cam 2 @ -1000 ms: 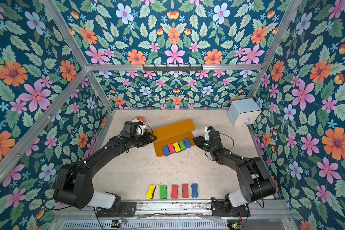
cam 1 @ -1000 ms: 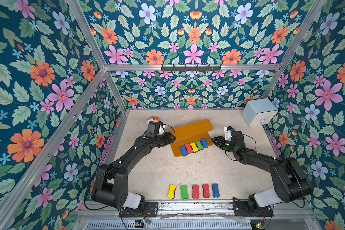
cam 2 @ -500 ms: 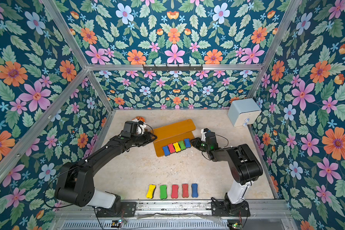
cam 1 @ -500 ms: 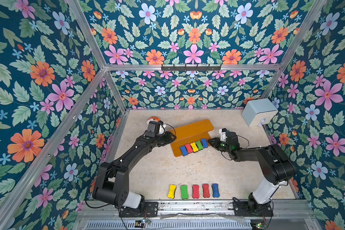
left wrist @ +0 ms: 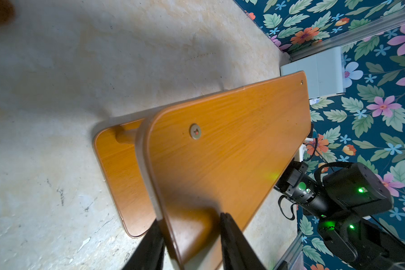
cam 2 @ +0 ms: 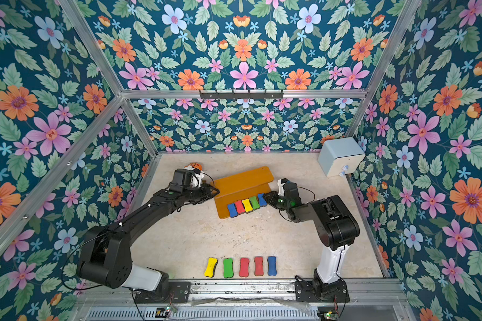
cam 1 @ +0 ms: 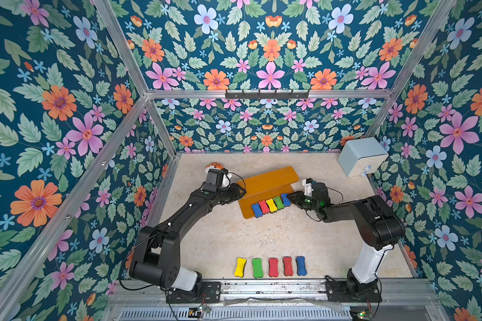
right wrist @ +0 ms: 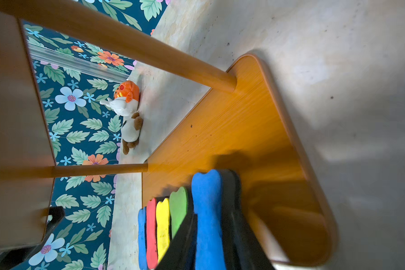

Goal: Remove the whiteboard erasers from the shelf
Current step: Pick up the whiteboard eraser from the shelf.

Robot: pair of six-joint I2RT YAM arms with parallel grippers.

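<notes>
The left gripper [cam 1: 241,191] clamps the shelf [cam 1: 265,180] by its upper board's left end. Five whiteboard erasers [cam 1: 270,205] line the shelf's lower board along its front edge. The right gripper [cam 1: 290,198] pinches the rightmost, blue eraser [right wrist: 207,210]. Five more erasers [cam 1: 272,266] lie well in front of the shelf.

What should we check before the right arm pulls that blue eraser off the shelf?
1. shelf held steady: ok, left gripper clamps its top board.
2. right gripper lined up: ok, it straddles the blue eraser at the row's end.
3. jaws tight on it: cannot tell.
4. green eraser clear of the gripper: cannot tell, they sit close.
5. way out past the shelf's open end: ok.
6. bare table beside the five erasers laid out in front: ok.
</notes>
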